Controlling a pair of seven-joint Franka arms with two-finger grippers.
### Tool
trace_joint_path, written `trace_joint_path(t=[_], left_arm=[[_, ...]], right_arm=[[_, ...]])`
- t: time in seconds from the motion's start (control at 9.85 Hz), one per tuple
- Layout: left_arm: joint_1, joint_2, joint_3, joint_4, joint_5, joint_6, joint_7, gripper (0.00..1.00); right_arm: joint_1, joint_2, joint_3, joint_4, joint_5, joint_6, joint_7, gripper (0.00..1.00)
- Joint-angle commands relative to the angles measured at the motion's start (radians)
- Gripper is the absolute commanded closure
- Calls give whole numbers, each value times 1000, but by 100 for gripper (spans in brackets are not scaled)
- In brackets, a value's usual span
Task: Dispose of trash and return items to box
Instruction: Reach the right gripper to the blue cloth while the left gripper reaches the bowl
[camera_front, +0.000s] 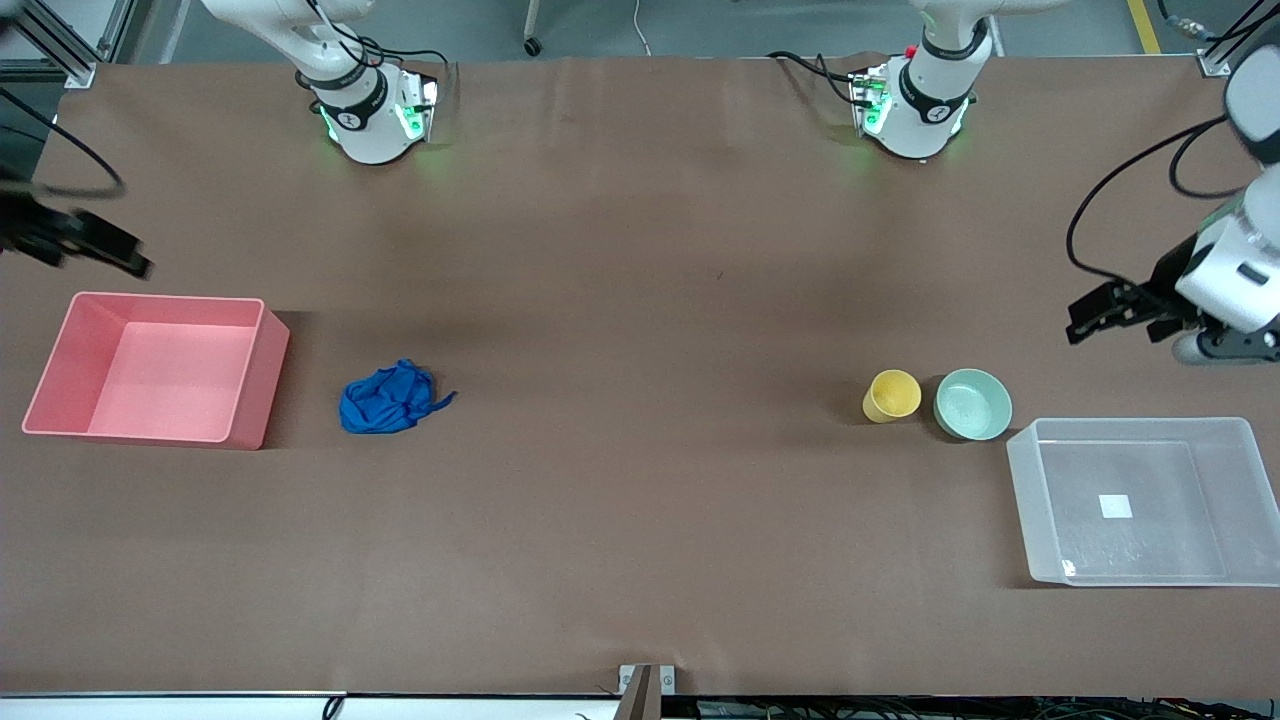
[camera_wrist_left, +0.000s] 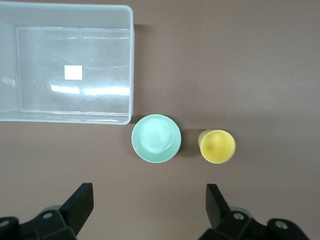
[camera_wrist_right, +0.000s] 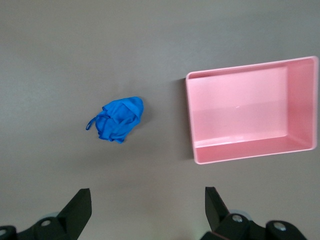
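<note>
Blue trash (camera_front: 387, 399) lies beside the pink bin (camera_front: 60, 410); yellow cup (camera_front: 892, 395) and mint bowl (camera_front: 972, 404) sit just beside the clear box (camera_front: 1243, 480). Left gripper (camera_front: 1100, 315) — fingers spread wide, empty — hangs above the table near the box. Right gripper (camera_front: 105, 250), equally wide and empty, hangs near the bin.

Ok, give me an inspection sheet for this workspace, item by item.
Surface: brown table, bare between the two groups of things.
Job's things: blue wad lies beside the pink bin, apart from it; yellow cup and mint bowl stand upright side by side, outside the clear box, which holds only its white sticker.
Clutter: nothing seen.
Grippers: left gripper open in the air at the left arm's end of the table; right gripper open above the table by the pink bin; neither holds anything.
Cables: black cable loops along the left arm.
Surroundings: grey floor and frame posts past the table edge.
</note>
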Motion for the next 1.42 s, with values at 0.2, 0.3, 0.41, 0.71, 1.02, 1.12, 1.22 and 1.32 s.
trace_joint_path(t=[0.2,0.3,0.41,0.71,1.02,1.12,1.22,1.32], left_arm=[[42,103,-5,-252,3,334,30,1],[43,149,-5,-278,3,400,30,2],[57,183,-5,-312,3,473,28,2],[59,282,-5,-346,3,584,21,2],[59,373,-5,-344,3,682,10,2],[59,396,-5,-346,3,710,8,2],[57,408,-5,-346,3,722,7,4],[57,409,-5,-352,3,723,7,19]], right_arm=[[57,149,-4,-274,-16,409,146,0],[71,194,-4,-340,-16,542,195,0],[91,232,-4,-399,-16,657,249,0],[118,349,-4,-477,-16,896,344,0],[143,398,-4,-522,-15,965,396,0],[146,398,-4,-548,-15,1009,398,0],[148,400,-4,-585,-13,1083,400,0],[145,403,-4,-612,-12,1152,409,1]])
